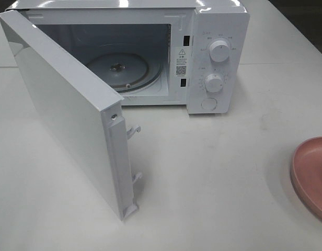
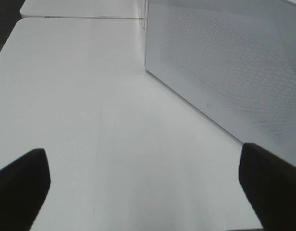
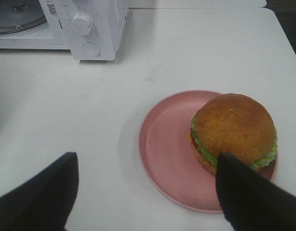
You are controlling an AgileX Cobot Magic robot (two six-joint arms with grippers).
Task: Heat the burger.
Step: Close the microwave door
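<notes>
Right gripper (image 3: pixel 148 192) spread wide, empty, hovering near burger (image 3: pixel 233 132) on pink plate (image 3: pixel 165 149); microwave (image 3: pixel 97 29) far-left, door open. Left gripper (image 2: pixel 143 187) spread, farther off.

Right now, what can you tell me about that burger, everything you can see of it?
The burger is round, with a glossy orange-brown bun on top, a frill of green lettuce beneath, and a bit of red at one side. It sits upright on the pink plate, off-centre, toward one edge. The plate rests on the white table, apart from the open microwave. The right gripper hovers open above it; one dark finger overlaps the burger's edge, but contact cannot be judged.
</notes>
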